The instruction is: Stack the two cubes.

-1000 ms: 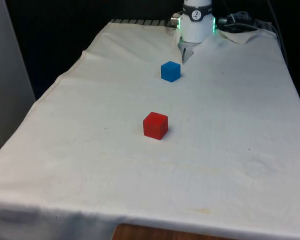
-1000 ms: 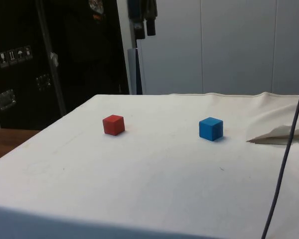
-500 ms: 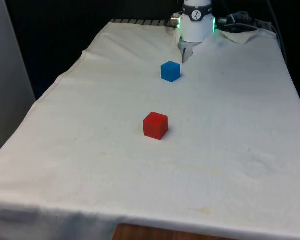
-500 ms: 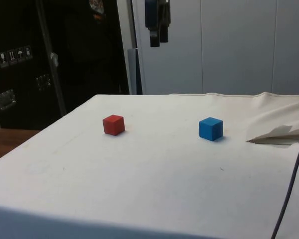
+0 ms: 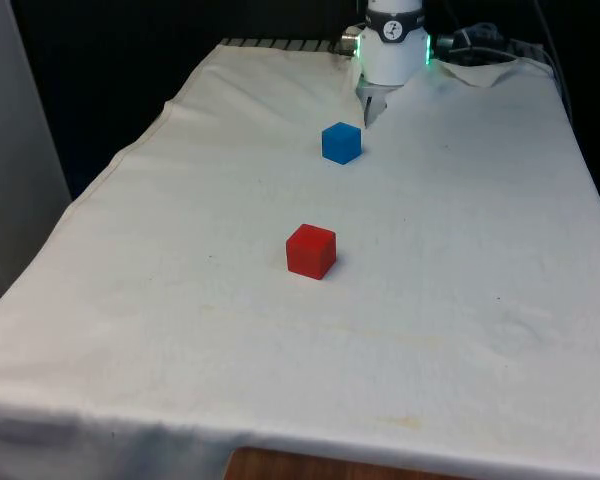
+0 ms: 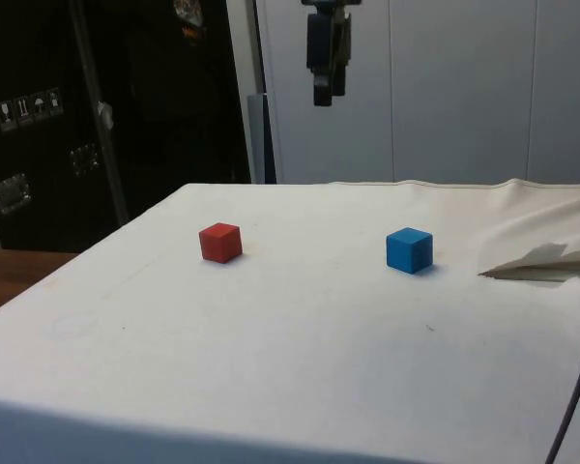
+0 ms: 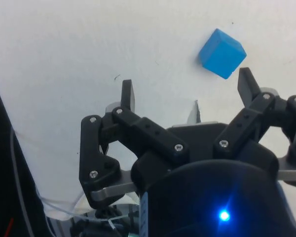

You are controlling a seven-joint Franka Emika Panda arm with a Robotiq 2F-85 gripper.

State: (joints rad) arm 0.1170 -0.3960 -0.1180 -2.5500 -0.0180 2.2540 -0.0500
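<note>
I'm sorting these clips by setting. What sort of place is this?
Likely a robotics lab or test bench: a table under a white cloth holds only a red cube and a blue cube, the gripper hangs above, and dark cabinets stand behind.

On my front feed I see the arm's base (image 5: 394, 45): a round white housing with a black band near the top and small green lights glowing at either side. Dark cables (image 5: 480, 40) trail off beside it. From the wrist, the gripper (image 7: 187, 96) is mostly black, built of angular linkage bars pinned with silver screws. Its fingers (image 7: 128, 96) are short, flat and dark-tipped, and the jaws stand wide apart.
</note>
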